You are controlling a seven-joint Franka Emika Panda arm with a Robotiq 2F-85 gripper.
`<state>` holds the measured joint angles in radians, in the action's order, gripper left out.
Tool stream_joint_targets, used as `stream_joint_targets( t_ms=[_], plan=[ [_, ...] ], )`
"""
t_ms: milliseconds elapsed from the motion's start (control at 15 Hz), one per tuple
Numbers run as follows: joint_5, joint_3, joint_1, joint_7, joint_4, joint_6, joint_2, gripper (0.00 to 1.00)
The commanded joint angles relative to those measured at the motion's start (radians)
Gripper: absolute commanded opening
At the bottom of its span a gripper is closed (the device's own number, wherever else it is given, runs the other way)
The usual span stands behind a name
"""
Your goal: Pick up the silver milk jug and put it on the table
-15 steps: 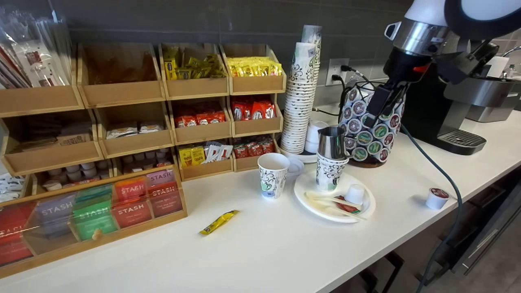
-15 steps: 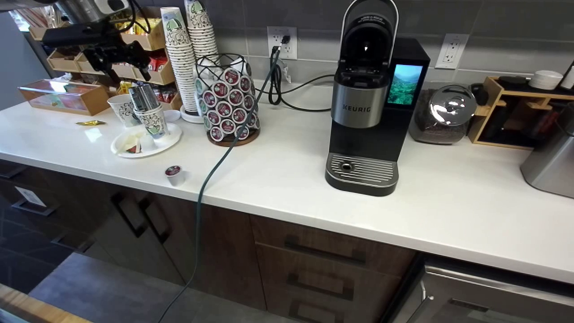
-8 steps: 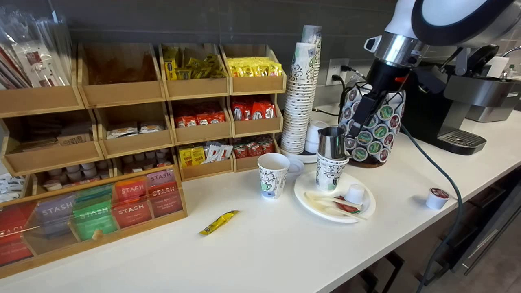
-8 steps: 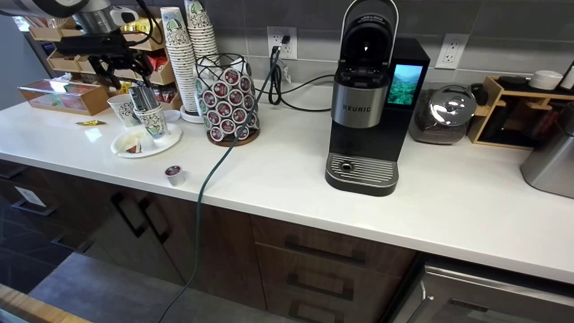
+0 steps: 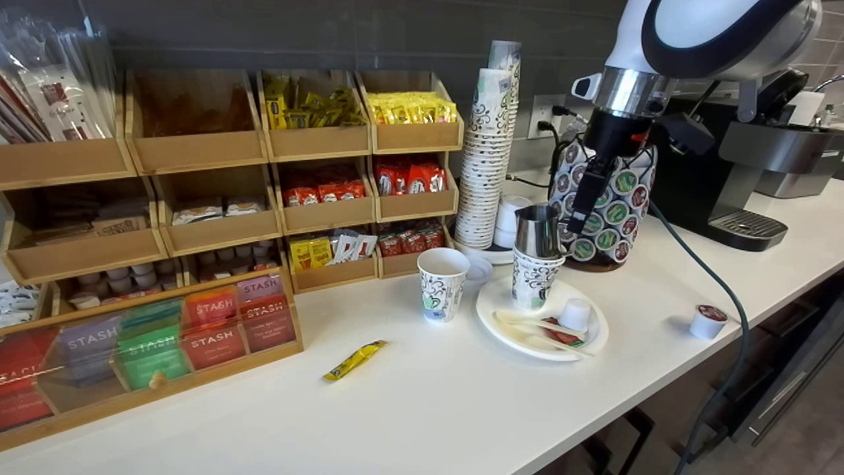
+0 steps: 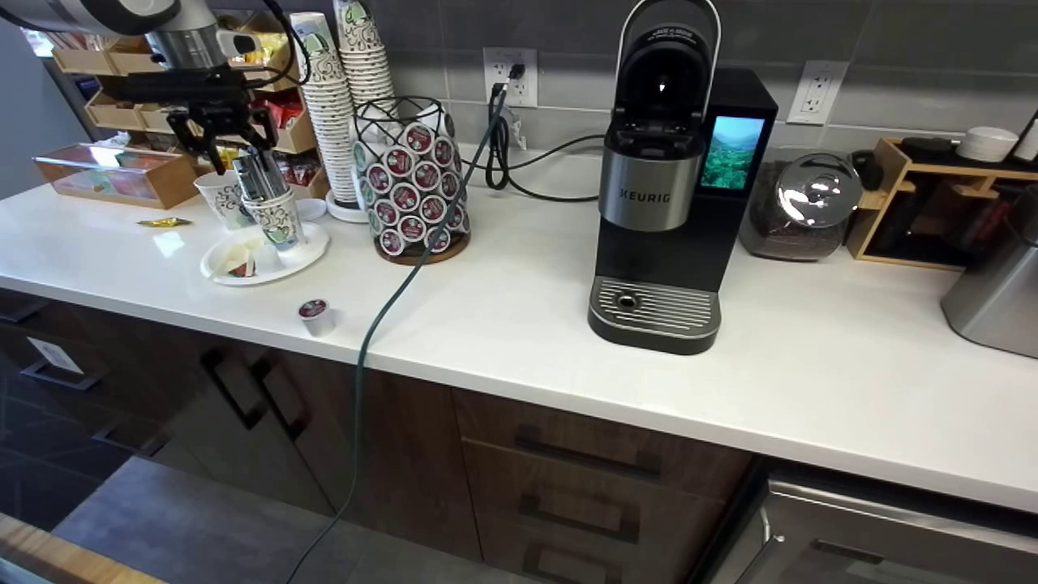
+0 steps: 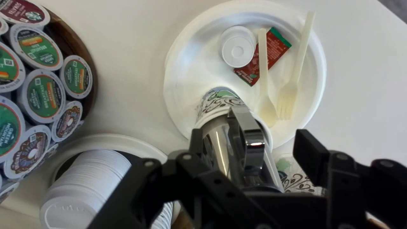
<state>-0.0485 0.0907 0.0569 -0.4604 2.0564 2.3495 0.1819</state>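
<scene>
The silver milk jug (image 5: 537,232) sits upright in the top of a patterned paper cup (image 5: 534,290), which stands on the round white plate (image 5: 491,333). The jug also shows in an exterior view (image 6: 259,176) and in the wrist view (image 7: 219,149), where its handle faces the camera. My gripper (image 7: 251,141) is open. In the wrist view its fingers lie to either side of the jug; the left finger is close to the jug wall, contact unclear, and the right finger is apart. In an exterior view the gripper (image 5: 575,225) is beside the jug's upper part. The table (image 5: 395,412) is the white countertop.
A second paper cup (image 5: 442,290) stands near the plate. Tall cup stacks (image 5: 484,171) and a pod rack (image 5: 610,221) stand behind. A coffee machine (image 6: 657,195), a loose pod (image 5: 709,322), a yellow packet (image 5: 355,360) and a wooden organizer (image 5: 217,145) are on the counter.
The arm has come down and toward the jug, and the open fingers are now level with its upper part. The jug, cup and plate have not moved.
</scene>
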Motion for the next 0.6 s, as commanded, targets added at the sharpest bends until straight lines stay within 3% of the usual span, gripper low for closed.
stream_joint_targets(
  t_ms=[0, 267, 400, 533],
  plan=[
    [0.000, 0.016, -0.009, -0.025, -0.048, -0.035, 0.035, 0.69],
    [0.020, 0.017, -0.006, -0.012, -0.074, -0.031, 0.059, 0.51],
    [0.026, 0.017, -0.006, -0.009, -0.084, -0.035, 0.068, 0.48],
    [0.029, 0.018, -0.006, -0.008, -0.094, -0.036, 0.074, 0.33]
  ],
)
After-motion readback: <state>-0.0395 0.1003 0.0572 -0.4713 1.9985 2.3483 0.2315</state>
